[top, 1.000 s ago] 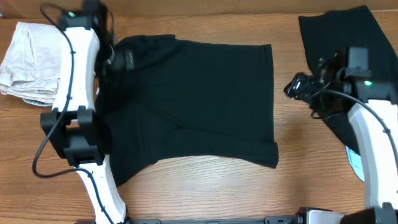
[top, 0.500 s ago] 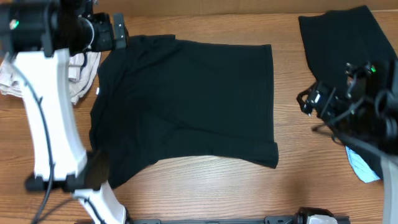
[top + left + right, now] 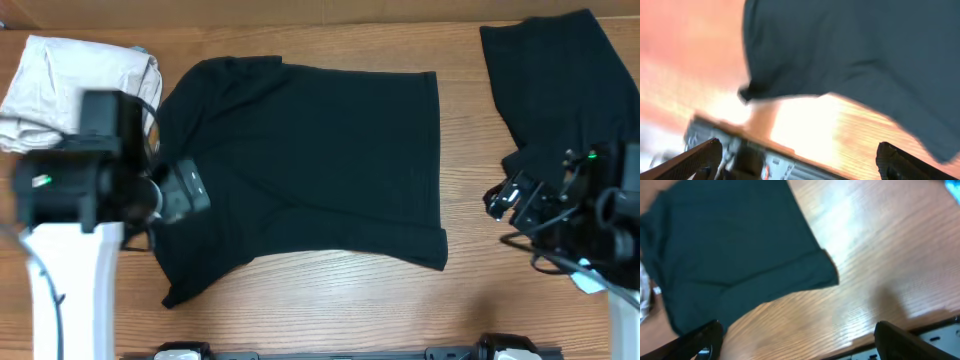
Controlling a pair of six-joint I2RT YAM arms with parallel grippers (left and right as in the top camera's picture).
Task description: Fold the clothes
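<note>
Though partly hidden, T-shirt flat

Left hand and right hand hover, jaws spread wide.

A wooden table with a warm brown grain filled the overhead view. At its far left corner lay a pale cream cloth, loosely folded and rumpled, with soft creases across its top. Near the right edge, toward the front, a small light blue scrap peeked out, mostly hidden. In the wrist views, bright glare washed over the wood.
</note>
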